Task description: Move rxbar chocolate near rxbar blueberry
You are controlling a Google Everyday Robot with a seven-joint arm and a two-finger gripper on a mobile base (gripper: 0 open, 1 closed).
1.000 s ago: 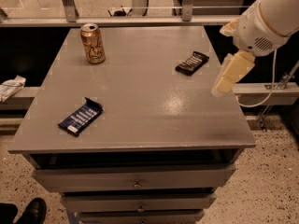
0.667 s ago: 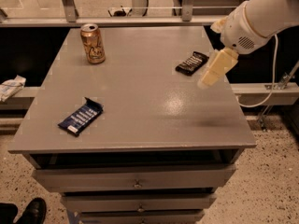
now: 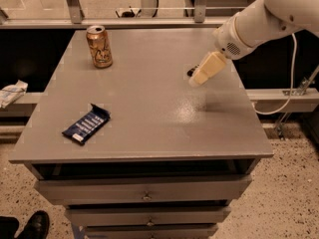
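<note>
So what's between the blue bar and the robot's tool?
Nothing: the camera view shows bare table between the rxbar blueberry and the tool, which is at the rxbar chocolate.

One camera looks down at a steep slant from the front side of the flat grey tabletop (image 3: 149, 88), facing its far edge and the metal rail (image 3: 149, 22) beyond. The whole top, the grey drawer fronts (image 3: 144, 189) and some speckled floor (image 3: 294, 193) fit. The cream-coloured end effector (image 3: 205, 69) hangs upper right, over the tabletop.
</note>
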